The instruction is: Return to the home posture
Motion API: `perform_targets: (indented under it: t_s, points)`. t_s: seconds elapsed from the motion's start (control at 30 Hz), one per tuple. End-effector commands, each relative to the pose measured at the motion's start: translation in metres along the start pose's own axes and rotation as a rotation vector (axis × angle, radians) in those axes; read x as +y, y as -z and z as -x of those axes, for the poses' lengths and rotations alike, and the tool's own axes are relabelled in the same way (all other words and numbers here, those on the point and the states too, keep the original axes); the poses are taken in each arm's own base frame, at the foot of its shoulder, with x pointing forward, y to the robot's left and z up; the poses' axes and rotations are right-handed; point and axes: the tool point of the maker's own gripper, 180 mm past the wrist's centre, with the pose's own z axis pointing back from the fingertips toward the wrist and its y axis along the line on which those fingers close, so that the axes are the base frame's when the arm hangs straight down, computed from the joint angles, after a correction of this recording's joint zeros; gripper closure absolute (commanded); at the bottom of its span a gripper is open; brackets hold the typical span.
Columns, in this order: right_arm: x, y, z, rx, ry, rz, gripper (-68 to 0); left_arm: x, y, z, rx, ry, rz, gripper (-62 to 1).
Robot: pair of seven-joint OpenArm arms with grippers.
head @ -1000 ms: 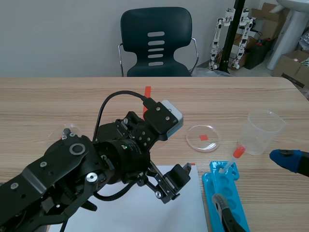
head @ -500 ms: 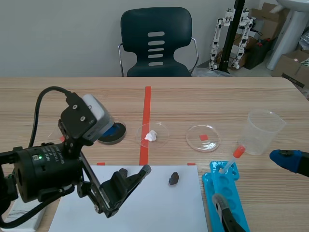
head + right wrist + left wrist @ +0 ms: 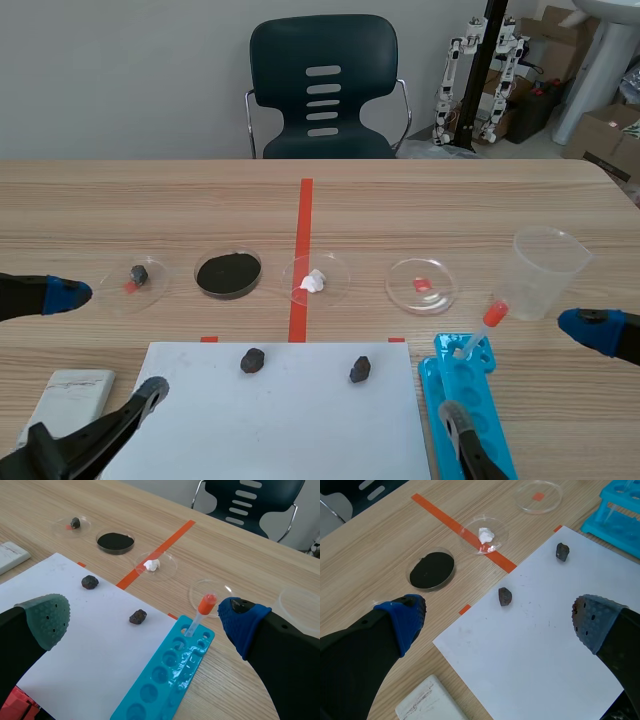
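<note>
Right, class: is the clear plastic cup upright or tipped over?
Upright: the clear plastic cup stands on its base on the table, round mouth facing up.

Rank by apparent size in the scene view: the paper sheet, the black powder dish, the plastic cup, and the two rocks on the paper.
1. paper sheet
2. plastic cup
3. black powder dish
4. left rock and right rock: they look about alike, so no ranking between them.

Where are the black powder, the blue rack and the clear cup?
black powder (image 3: 228,273): scene view, middle of the powder.
blue rack (image 3: 186,661): right wrist view, flat top strip.
clear cup (image 3: 545,262): scene view, side wall.
</note>
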Motion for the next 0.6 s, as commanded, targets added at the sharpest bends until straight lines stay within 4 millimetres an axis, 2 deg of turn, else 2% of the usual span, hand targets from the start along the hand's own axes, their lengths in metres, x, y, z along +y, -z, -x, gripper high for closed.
perform_targets:
  t_s: [0.0,0.17,0.33,0.57]
  points:
    - [-0.002,0.001,-0.007,-0.025,-0.006,0.004,-62.3,-0.001,-0.004,-0.017,-0.059,-0.008,-0.014,-61.5]
    - [-0.002,0.001,-0.007,-0.025,-0.006,0.004,-62.3,0.004,-0.02,-0.03,-0.083,-0.003,-0.066,-61.5]
    - [-0.002,0.001,-0.007,-0.025,-0.006,0.004,-62.3,0.002,-0.024,-0.046,-0.131,0.005,-0.071,-61.5]
    - [-0.002,0.001,-0.007,-0.025,-0.006,0.004,-62.3,0.003,-0.024,-0.047,-0.134,0.007,-0.071,-61.5]
